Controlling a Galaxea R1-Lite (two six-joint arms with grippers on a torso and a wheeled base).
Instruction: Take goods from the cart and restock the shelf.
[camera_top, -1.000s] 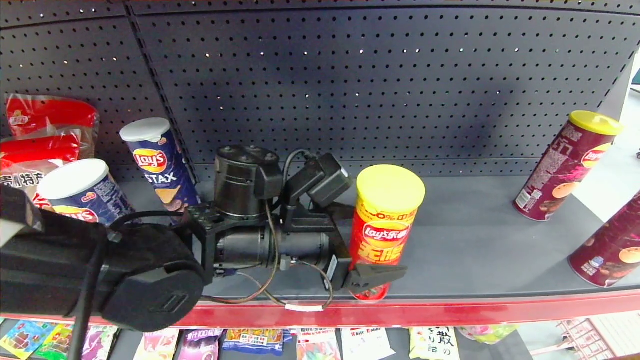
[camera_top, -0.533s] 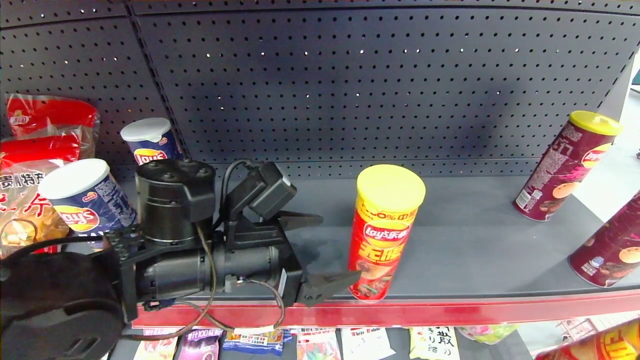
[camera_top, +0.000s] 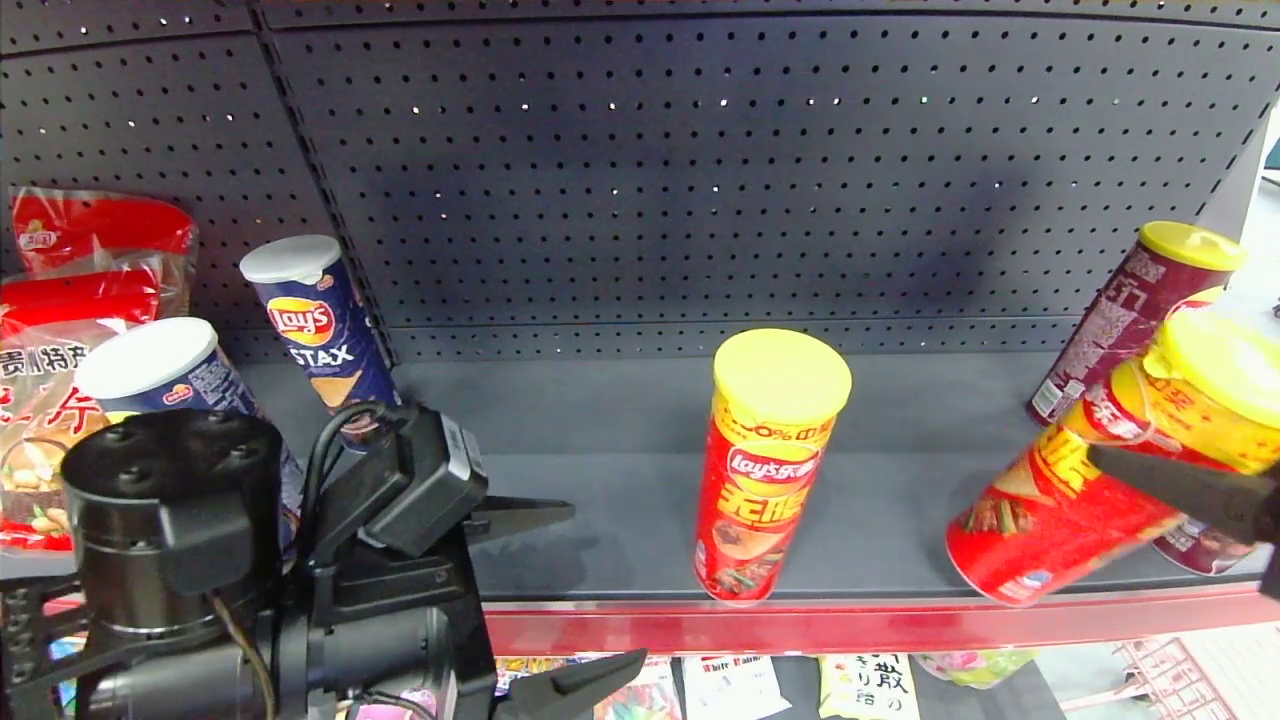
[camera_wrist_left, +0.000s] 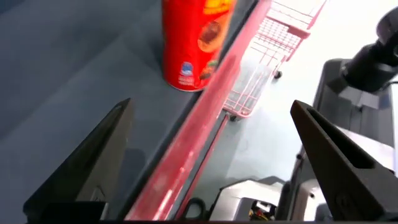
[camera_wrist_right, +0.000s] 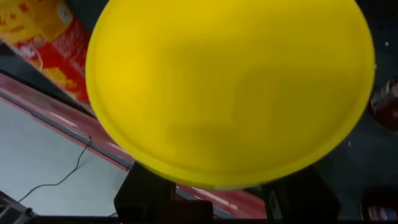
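A red chip can with a yellow lid (camera_top: 765, 470) stands upright near the front edge of the grey shelf (camera_top: 620, 480); its base (camera_wrist_left: 189, 43) appears in the left wrist view. My left gripper (camera_top: 608, 583) hangs open to the can's left, in front of the shelf's red lip, and holds nothing (camera_wrist_left: 211, 155). At the right, my right gripper (camera_top: 1190, 470) is shut on a second red can (camera_top: 1060, 500), tilted with its base just above the shelf's front. That can's yellow lid (camera_wrist_right: 230, 87) faces the right wrist camera.
Two blue cans (camera_top: 315, 320) and snack bags (camera_top: 80, 260) fill the shelf's left end. Maroon cans (camera_top: 1130, 320) stand at the right, behind the held can. A perforated panel (camera_top: 700, 180) backs the shelf. A pink cart (camera_wrist_left: 273, 37) stands below. Snack packets (camera_top: 730, 685) lie on the lower shelf.
My left gripper drew back from the standing can to the lower left, open. The right gripper has come in from the lower right carrying a second red can.
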